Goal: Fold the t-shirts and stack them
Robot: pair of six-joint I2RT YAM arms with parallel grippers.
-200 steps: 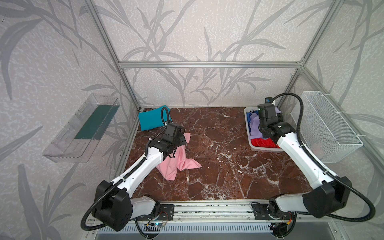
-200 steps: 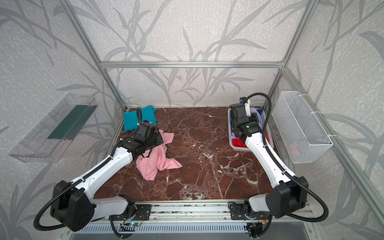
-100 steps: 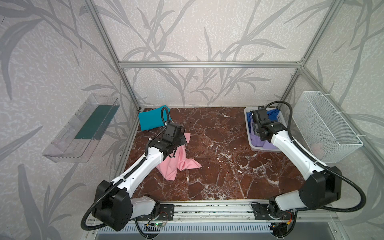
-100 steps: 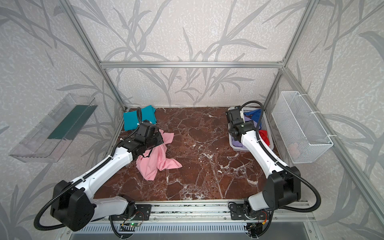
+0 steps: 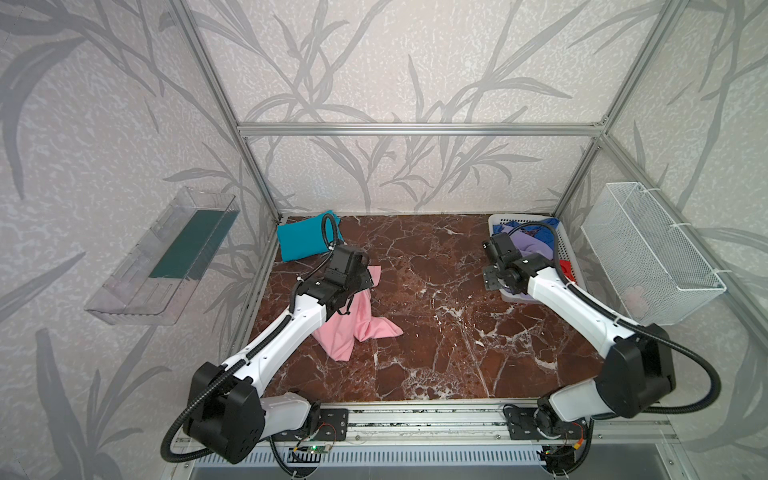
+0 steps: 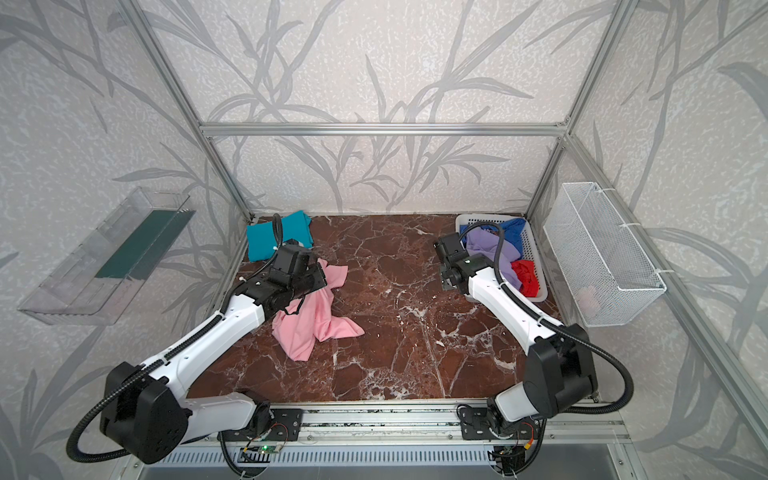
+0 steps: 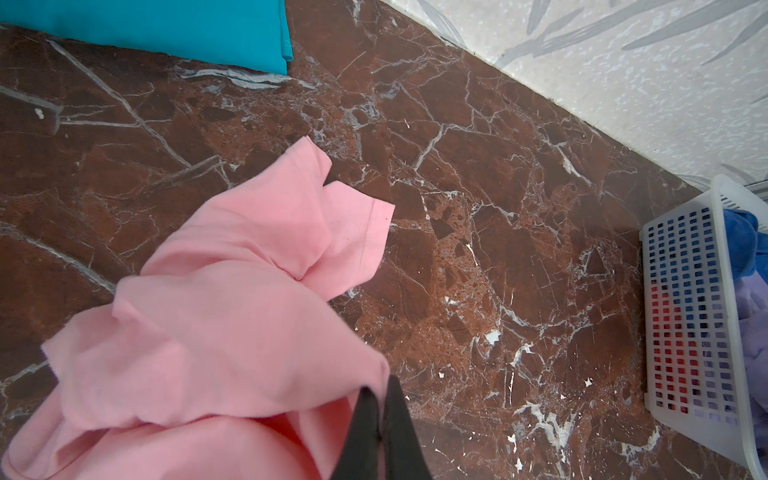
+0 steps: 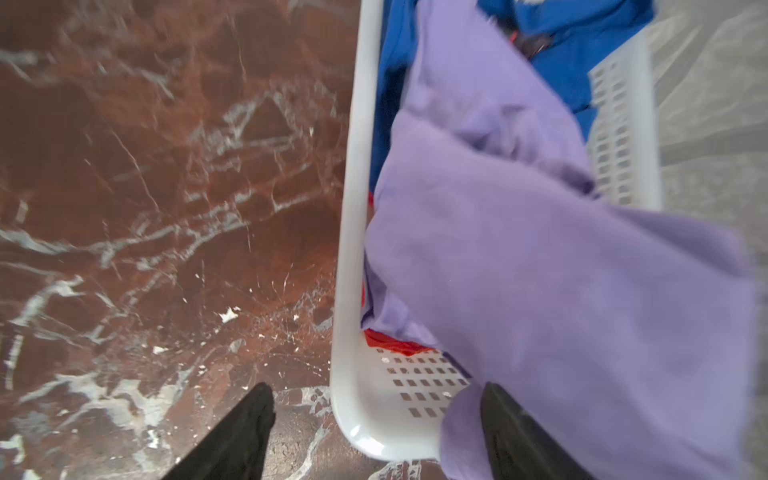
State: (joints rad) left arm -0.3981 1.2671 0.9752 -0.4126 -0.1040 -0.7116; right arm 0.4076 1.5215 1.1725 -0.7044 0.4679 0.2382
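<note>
My left gripper (image 7: 380,399) is shut on a fold of the crumpled light pink t-shirt (image 5: 357,324) (image 6: 316,320) (image 7: 216,316), which lies left of centre on the brown marble table. A folded teal t-shirt (image 5: 303,239) (image 6: 266,241) (image 7: 166,25) rests in the back left corner. Lavender (image 5: 528,245) (image 8: 540,270), blue (image 5: 548,232) (image 8: 582,50) and red (image 5: 567,268) (image 8: 390,343) t-shirts are heaped in the white slotted basket (image 5: 523,216) (image 8: 353,208). My right gripper (image 5: 492,280) (image 8: 376,399) stands open across the basket's corner, one finger outside it, one by the lavender cloth.
A white wire basket (image 5: 648,253) hangs on the right wall beside the slotted basket. A clear plastic tray (image 5: 166,257) is mounted on the left wall. Aluminium frame posts stand at the back corners, and the arm bases sit along the front rail.
My right gripper has opened and swung from above the middle of the basket to its left near corner. The left arm and the pink t-shirt have stayed put.
</note>
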